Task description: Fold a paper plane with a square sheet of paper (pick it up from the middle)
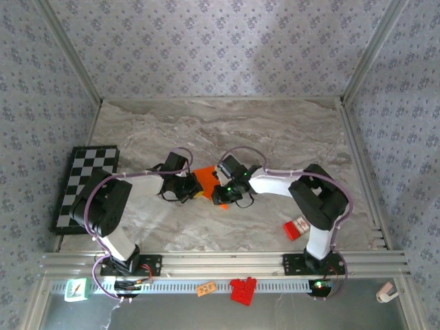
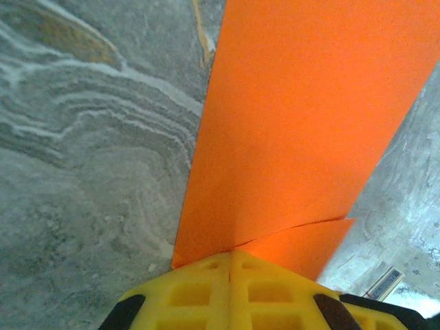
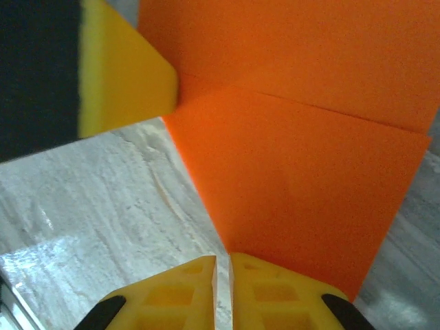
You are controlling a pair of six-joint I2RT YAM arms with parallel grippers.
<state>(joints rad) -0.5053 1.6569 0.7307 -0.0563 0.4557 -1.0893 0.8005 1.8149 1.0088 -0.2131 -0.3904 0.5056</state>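
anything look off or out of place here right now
Nothing stands out: the orange paper sheet is creased as folding would leave it, pinched in the left gripper, with the right gripper closing at its edge.

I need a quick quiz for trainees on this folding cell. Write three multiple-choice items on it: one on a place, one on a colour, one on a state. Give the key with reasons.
1. The checkerboard lies
A. at the left side of the table
B. at its far right corner
C. in its middle

2. The square sheet of paper is
A. white
B. blue
C. orange

3. The jaws of the left gripper are
A. wide open
B. shut on the paper
C. shut on nothing

Key:
1 A, since the top view shows the board at the left edge, beside the left arm.
2 C, since both wrist views show bright orange paper.
3 B, since the left wrist view shows the yellow jaws pressed together with the paper coming out from between them.
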